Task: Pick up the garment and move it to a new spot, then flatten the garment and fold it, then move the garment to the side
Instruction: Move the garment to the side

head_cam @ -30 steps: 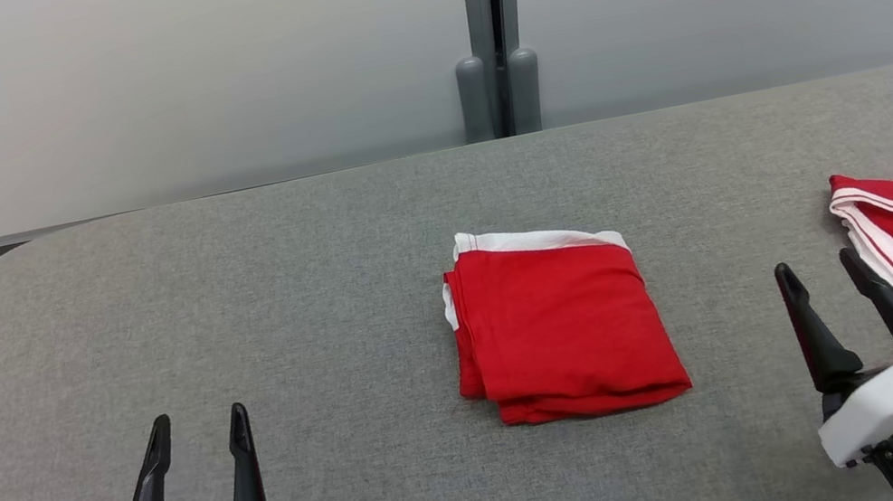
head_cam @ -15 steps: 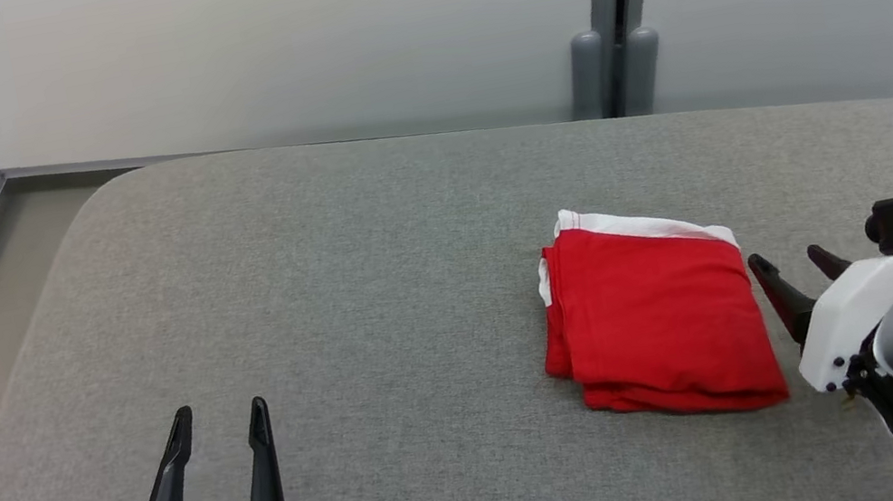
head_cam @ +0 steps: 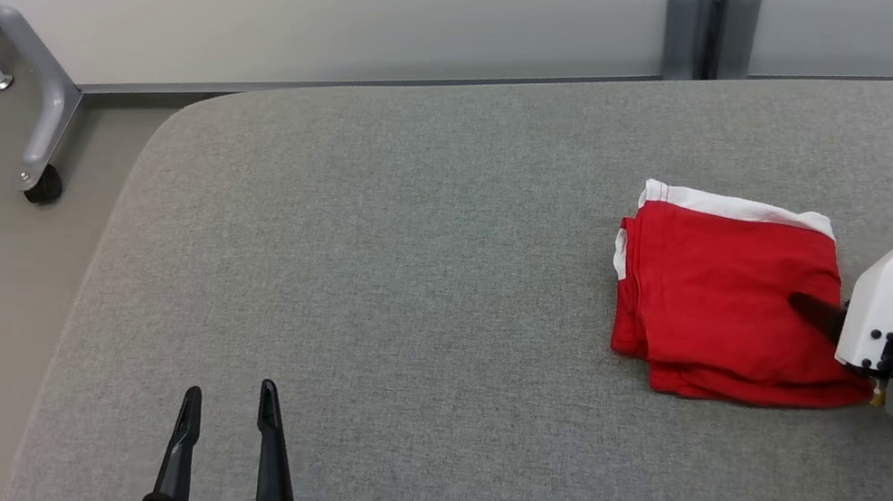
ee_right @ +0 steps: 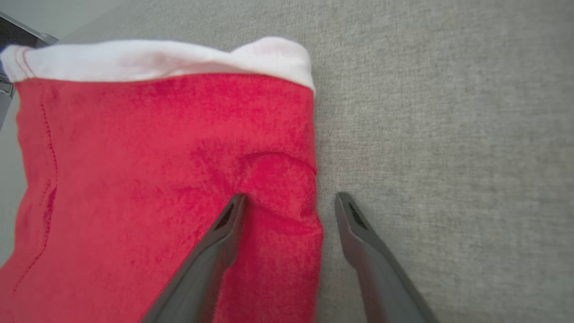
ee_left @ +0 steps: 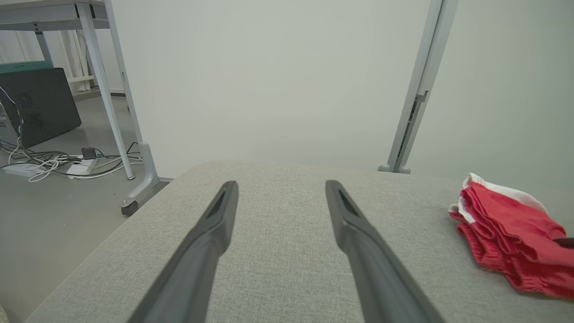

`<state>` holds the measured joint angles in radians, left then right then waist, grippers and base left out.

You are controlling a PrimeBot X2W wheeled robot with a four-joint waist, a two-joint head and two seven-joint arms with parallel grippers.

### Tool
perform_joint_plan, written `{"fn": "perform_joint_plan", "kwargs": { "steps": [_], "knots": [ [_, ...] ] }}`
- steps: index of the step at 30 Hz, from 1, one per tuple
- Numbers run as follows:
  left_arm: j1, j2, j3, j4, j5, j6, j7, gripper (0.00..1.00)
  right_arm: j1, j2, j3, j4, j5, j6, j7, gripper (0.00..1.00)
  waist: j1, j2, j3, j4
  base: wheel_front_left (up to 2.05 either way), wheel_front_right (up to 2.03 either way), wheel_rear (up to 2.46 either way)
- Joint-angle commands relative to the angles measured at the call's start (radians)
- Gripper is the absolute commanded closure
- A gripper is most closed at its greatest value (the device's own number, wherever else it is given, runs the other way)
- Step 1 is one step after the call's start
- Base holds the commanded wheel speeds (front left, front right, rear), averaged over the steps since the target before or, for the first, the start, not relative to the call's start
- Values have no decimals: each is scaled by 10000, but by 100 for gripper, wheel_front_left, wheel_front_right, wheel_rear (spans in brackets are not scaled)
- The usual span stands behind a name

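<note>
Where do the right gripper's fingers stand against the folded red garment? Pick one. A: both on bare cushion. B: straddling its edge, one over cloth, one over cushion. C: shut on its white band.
B: the right wrist view shows the right gripper open, one finger over the folded red garment, the other over the grey cushion.

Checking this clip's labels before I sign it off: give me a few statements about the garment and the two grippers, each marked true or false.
1. The garment lies folded on the grey surface. True.
2. The left gripper is shut on the garment. False: it is open over bare surface, apart from the garment.
3. The right gripper is open, with one finger over the garment and the other over the grey surface beside its edge. True.
4. The garment is blue with white trim. False: it is red with white trim.
</note>
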<state>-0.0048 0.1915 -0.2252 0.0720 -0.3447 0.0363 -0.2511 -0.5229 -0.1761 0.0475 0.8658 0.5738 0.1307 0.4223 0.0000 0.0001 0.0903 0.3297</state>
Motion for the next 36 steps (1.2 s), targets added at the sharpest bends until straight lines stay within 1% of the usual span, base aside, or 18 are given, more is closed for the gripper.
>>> {"fn": "perform_joint_plan", "kwargs": {
  "steps": [1,4,5,6,7,8,9,13,15,16,19,23,26,31,36],
  "knots": [
    [-169,41,-11,-6,-24,8,-12,0,-55,202,-53,289,163,4,143,0,0,-1,109,103,0,0,0],
    [-205,42,-28,15,-25,43,-19,0,-102,345,-33,355,322,4,50,0,0,-1,138,109,0,0,0],
    [-214,43,-32,16,-23,56,-22,0,-126,373,35,298,369,4,-28,10,0,-1,133,91,0,0,0],
    [-214,43,-32,16,-23,56,-22,0,-126,373,35,298,369,4,-28,10,0,-1,133,91,0,0,0],
    [-222,43,-41,18,-21,58,-25,0,-143,392,88,221,420,4,-96,55,0,-1,115,59,0,0,0],
    [-232,43,-49,19,-19,64,-27,0,-168,375,151,139,459,4,-195,80,0,-1,97,13,0,0,0],
    [-239,44,-54,19,-20,63,-31,0,-179,353,223,74,497,4,-253,100,0,-1,71,-41,0,0,0],
    [-263,33,-66,-56,-32,52,-52,0,-239,178,545,-185,621,4,-557,100,0,-1,-27,-341,0,0,0],
    [-273,23,-114,-83,-18,26,-62,0,-295,194,801,-380,756,4,-646,100,0,-1,-51,-564,0,0,0],
    [-274,5,-185,-101,-16,-13,-58,0,-334,224,1057,-619,916,4,-647,100,0,-1,-95,-880,0,0,0],
    [-304,-46,-329,-166,-50,-147,-61,0,-344,112,1450,-898,1066,4,-614,100,0,-1,-162,-1448,0,0,0],
    [-396,24,-460,-196,-1,-266,-32,0,-351,-3,1927,-1294,1213,4,-616,100,0,-1,-178,-2324,0,0,0],
    [-514,22,-535,-239,46,-287,-25,0,-354,-165,2195,-1549,1196,4,-708,100,0,-1,-141,-2966,0,0,0],
    [-693,-9,-696,-290,43,-419,-13,0,-493,-168,2591,-1935,1368,4,-691,100,0,-1,18,-4055,0,0,0],
    [-901,-36,-897,-263,92,-509,22,0,-561,-237,2914,-2264,1515,4,-689,100,0,-1,231,-4889,0,0,0]
  ]
}}
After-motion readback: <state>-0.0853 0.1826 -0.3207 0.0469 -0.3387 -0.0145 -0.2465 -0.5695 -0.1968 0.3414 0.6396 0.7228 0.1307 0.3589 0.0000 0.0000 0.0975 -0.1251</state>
